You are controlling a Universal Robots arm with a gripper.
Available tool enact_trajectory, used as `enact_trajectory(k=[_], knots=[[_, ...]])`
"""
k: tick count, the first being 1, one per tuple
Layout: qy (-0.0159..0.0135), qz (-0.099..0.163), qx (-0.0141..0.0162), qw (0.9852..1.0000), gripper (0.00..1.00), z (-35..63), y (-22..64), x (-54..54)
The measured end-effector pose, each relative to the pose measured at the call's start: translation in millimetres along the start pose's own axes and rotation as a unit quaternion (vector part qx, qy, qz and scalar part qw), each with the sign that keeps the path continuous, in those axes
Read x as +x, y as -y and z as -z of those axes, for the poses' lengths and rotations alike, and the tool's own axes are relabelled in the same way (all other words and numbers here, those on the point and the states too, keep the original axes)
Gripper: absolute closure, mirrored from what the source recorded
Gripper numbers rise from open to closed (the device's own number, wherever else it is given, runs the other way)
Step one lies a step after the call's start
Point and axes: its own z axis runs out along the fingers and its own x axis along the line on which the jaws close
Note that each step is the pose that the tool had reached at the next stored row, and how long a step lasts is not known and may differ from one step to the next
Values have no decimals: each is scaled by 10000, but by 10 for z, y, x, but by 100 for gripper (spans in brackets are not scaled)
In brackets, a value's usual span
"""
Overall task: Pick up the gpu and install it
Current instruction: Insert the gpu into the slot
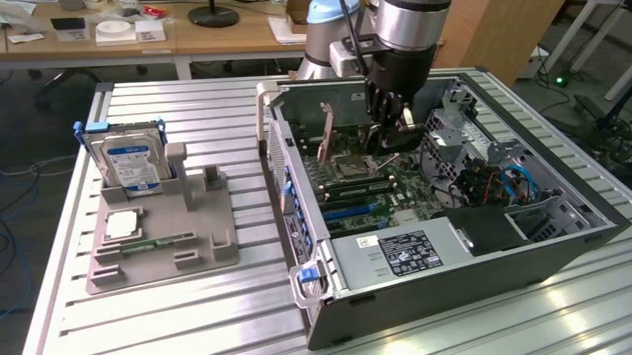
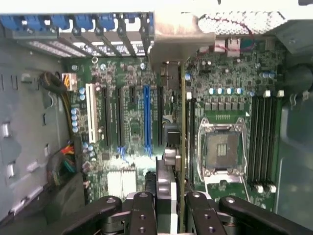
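My gripper (image 1: 387, 144) reaches down into the open computer case (image 1: 474, 277), low over the motherboard (image 1: 395, 185). In the wrist view the gpu (image 2: 182, 147) shows edge-on as a thin card running from its metal bracket (image 2: 181, 41) at the case's rear wall down between my fingers (image 2: 142, 213). My gripper (image 2: 168, 208) is shut on it. The card stands upright over the slot beside the CPU socket (image 2: 221, 149); I cannot tell whether it is seated. A thin brownish upright strip (image 1: 327, 133) stands to the exterior view's left of the gripper.
A grey fixture (image 1: 197, 255) outside the case at the exterior view's left holds a blue-labelled hard drive (image 1: 129, 159), a CPU chip (image 1: 120, 224) and a green memory stick (image 1: 158, 242). Inside the case are a blue slot (image 2: 146, 117), drive cages (image 1: 464, 133) and the power supply (image 1: 415, 251).
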Motion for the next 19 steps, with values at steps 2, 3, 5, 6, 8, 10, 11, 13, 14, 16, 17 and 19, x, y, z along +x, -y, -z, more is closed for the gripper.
enact_trajectory(k=[2,3,5,6,8,10,11,13,14,16,17,19], knots=[[-1,-1,0,10000,72,-33,-36,1],[0,-1,0,10000,72,-50,-40,2],[-1,-3,-1,10000,72,-83,-43,15],[-3,-5,-1,10000,72,-97,-44,29],[-2,-10,0,10000,72,-123,-46,57],[-3,-14,-1,10000,72,-143,-46,97],[-2,-14,0,10000,72,-151,-46,122],[-3,-15,0,10000,72,-163,-46,178],[-2,-16,0,10000,72,-169,-47,200],[-3,-19,0,10000,72,-182,-54,225],[-2,-23,1,10000,72,-197,-69,225],[-4,-32,0,10000,72,-229,-108,228]])
